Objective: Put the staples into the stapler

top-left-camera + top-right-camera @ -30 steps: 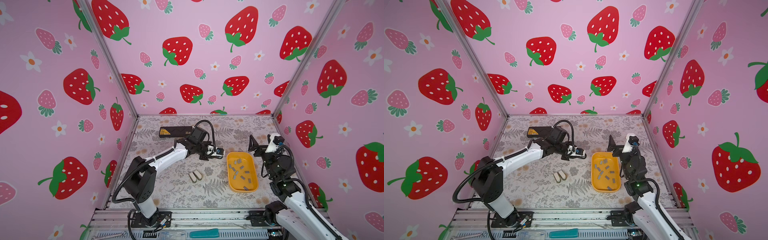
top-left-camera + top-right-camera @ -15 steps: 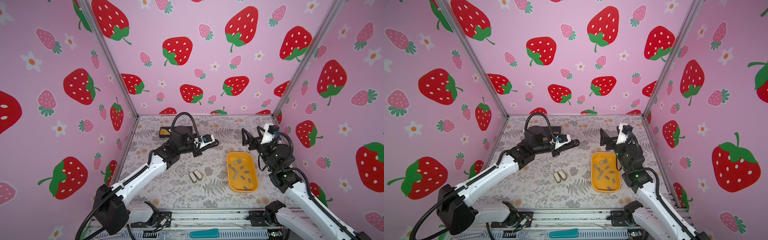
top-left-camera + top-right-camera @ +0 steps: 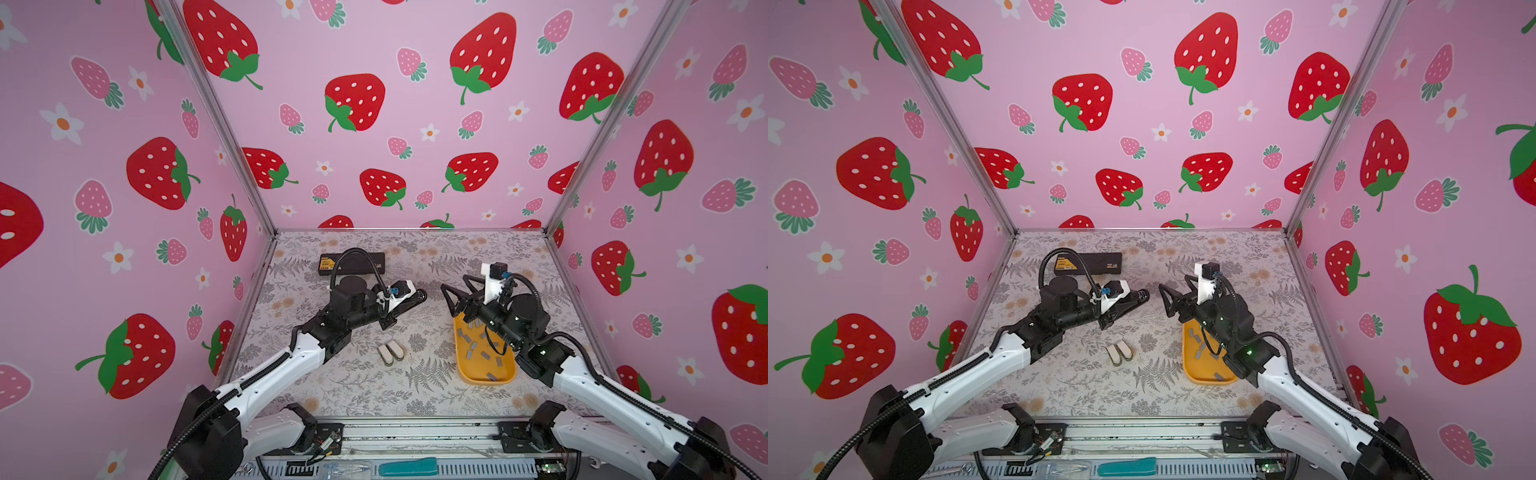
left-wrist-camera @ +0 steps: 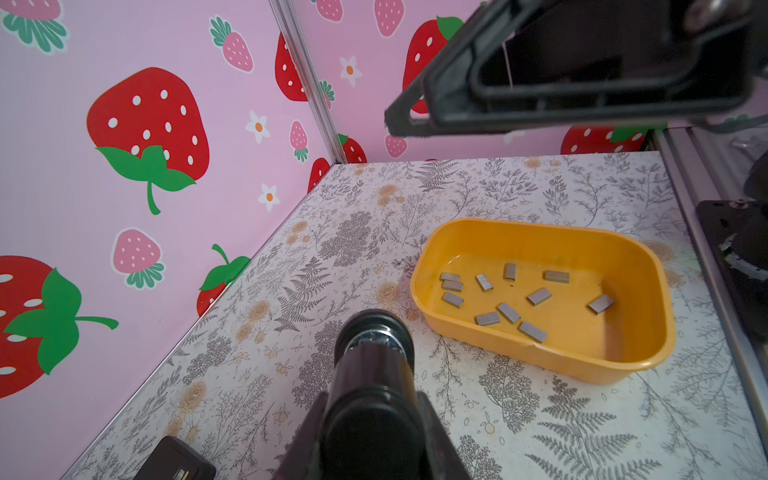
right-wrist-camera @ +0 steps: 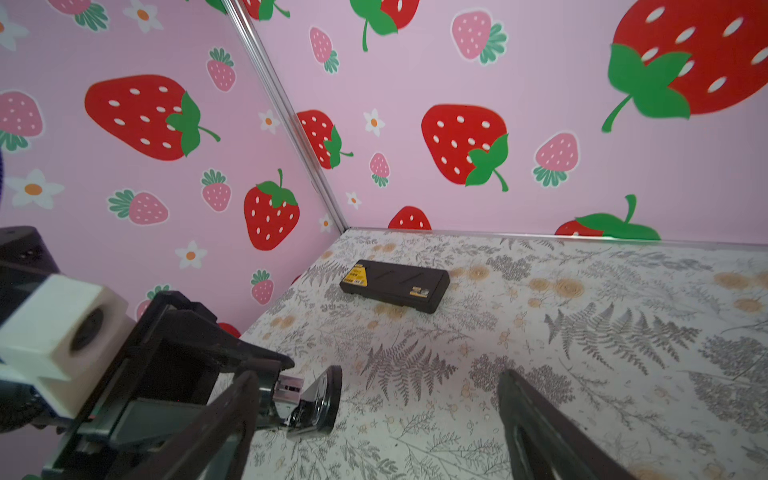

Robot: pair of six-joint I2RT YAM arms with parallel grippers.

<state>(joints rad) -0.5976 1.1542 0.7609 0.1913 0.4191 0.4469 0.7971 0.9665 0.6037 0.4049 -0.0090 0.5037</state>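
Observation:
My left gripper [image 3: 399, 305] [image 4: 370, 415] is shut on a black stapler [image 3: 417, 296] [image 4: 372, 353] and holds it above the table, with its metal front end [image 5: 309, 399] pointing right. My right gripper [image 3: 454, 282] [image 5: 377, 374] is open and faces that front end from the right, a short gap away in both top views. One of its fingers [image 4: 498, 104] shows in the left wrist view. Several grey staples [image 4: 539, 296] [image 3: 469, 353] lie loose in the yellow tray [image 4: 457, 245] [image 3: 482, 377], below the right arm.
Two small white staplers [image 3: 390, 353] [image 3: 1120, 352] lie side by side on the table's middle front. A black case with a yellow label [image 3: 353, 264] [image 5: 395, 284] lies at the back left. Pink walls close in three sides.
My right gripper has moved left, toward the stapler's front. My left arm has dropped its elbow and drawn the stapler slightly left, still gripping it.

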